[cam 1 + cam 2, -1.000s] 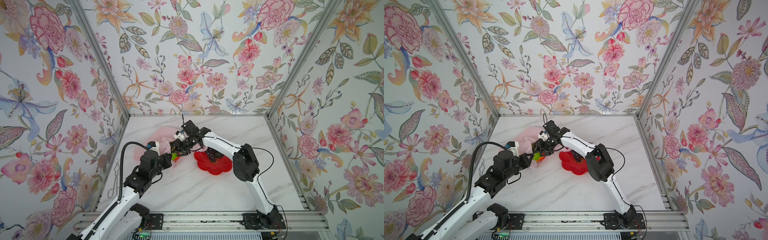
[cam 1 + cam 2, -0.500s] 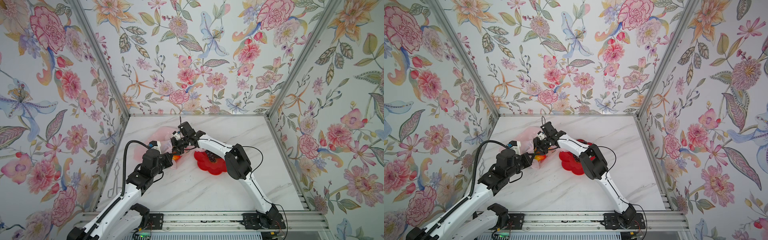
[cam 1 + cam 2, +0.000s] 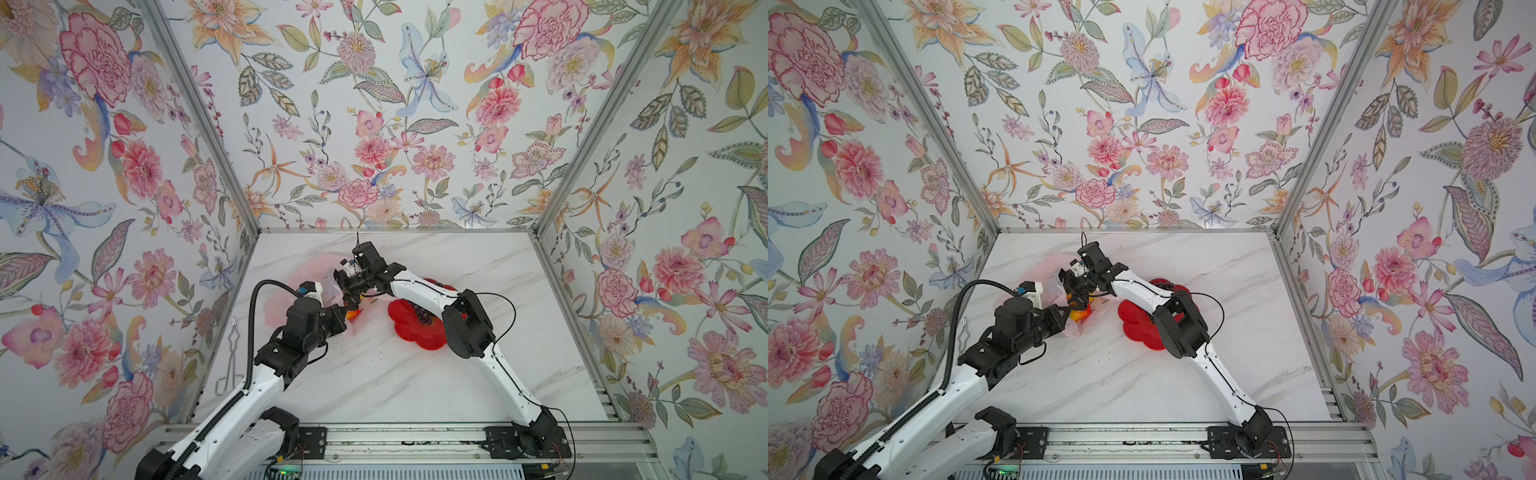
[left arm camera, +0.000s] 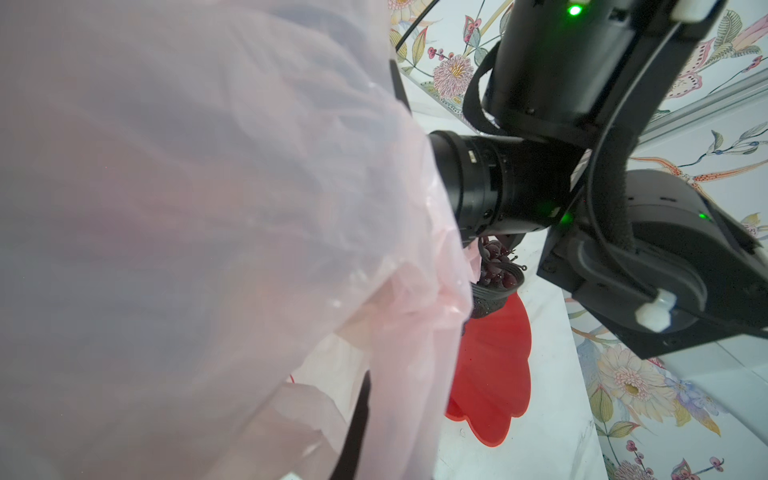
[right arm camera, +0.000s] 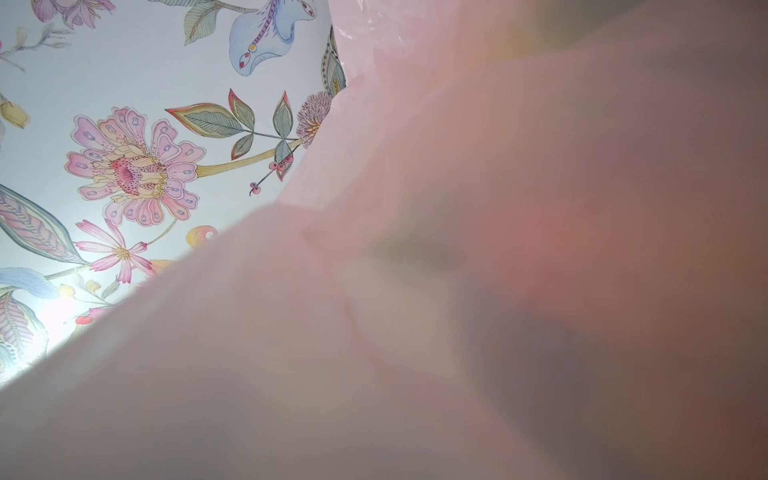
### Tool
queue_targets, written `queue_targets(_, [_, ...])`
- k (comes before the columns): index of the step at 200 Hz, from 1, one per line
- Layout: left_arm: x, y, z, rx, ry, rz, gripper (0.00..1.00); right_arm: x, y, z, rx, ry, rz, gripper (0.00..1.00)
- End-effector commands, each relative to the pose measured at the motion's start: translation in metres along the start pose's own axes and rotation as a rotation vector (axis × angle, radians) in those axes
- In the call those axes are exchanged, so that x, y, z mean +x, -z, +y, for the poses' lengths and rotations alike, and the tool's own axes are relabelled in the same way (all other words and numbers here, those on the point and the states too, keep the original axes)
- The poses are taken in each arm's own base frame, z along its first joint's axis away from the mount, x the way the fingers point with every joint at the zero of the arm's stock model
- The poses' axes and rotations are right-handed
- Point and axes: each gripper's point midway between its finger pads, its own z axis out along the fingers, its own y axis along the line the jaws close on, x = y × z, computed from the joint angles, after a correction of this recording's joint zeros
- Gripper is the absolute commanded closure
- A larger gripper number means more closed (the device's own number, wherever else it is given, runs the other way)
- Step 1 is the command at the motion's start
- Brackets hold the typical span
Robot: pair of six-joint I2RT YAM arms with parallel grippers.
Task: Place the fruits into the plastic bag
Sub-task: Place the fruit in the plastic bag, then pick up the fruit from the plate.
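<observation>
Left tool (image 3: 342,312) pinches the bag (image 3: 297,272) rim, just beside the plate (image 3: 415,337). Right tool (image 3: 352,294) sits in its mouth, spread fully open. Grapes (image 3: 422,313) lie on the plate. Hold the rim high and draw the right tool out slowly.

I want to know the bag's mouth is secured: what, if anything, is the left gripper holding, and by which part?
The left gripper is shut on the plastic bag, pinching thin film apparently at its mouth edge.
</observation>
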Motion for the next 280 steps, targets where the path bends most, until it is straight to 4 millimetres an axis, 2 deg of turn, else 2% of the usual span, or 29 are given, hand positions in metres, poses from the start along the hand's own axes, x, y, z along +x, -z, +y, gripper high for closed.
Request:
queue_targets(1, [-0.008,0.0,-0.012,0.031,0.003,-0.016,1.0,0.001,0.013,0.017,-0.015,0.055,-0.008,0.01])
queue_targets(56, [-0.01,0.001,-0.01,0.022,0.004,-0.029,1.0,0.01,0.038,0.011,0.066,0.102,-0.023,0.01])
queue_targets(95, [-0.01,0.006,-0.006,0.007,0.011,-0.043,1.0,0.017,0.065,0.001,0.166,0.142,-0.04,0.01])
queue_targets(128, [-0.011,0.008,-0.001,-0.003,0.022,-0.05,1.0,0.032,0.09,-0.006,0.246,0.184,-0.049,0.01])
queue_targets(185, [-0.011,0.015,0.008,-0.011,0.064,-0.069,1.0,0.066,0.153,-0.001,0.399,0.299,-0.099,0.01])
queue_targets(215, [-0.01,0.016,0.01,-0.009,0.074,-0.07,1.0,0.075,0.206,0.004,0.591,0.417,-0.227,0.01])
queue_targets(231, [-0.01,0.015,0.01,-0.009,0.073,-0.069,1.0,0.073,0.245,-0.008,0.725,0.424,-0.345,0.01])
queue_targets(244, [-0.011,0.015,0.011,-0.014,0.074,-0.073,1.0,0.07,0.273,-0.026,0.766,0.334,-0.42,0.01])
queue_targets(248, [-0.012,0.015,0.011,-0.015,0.076,-0.076,1.0,0.065,0.289,-0.036,0.76,0.273,-0.445,0.01])
queue_targets(268, [-0.014,0.016,0.01,-0.009,0.077,-0.083,1.0,0.062,0.309,-0.071,0.593,0.08,-0.405,0.01])
queue_targets(280, [-0.015,0.015,0.009,-0.003,0.077,-0.084,1.0,0.058,0.323,-0.09,0.589,0.036,-0.426,0.01])
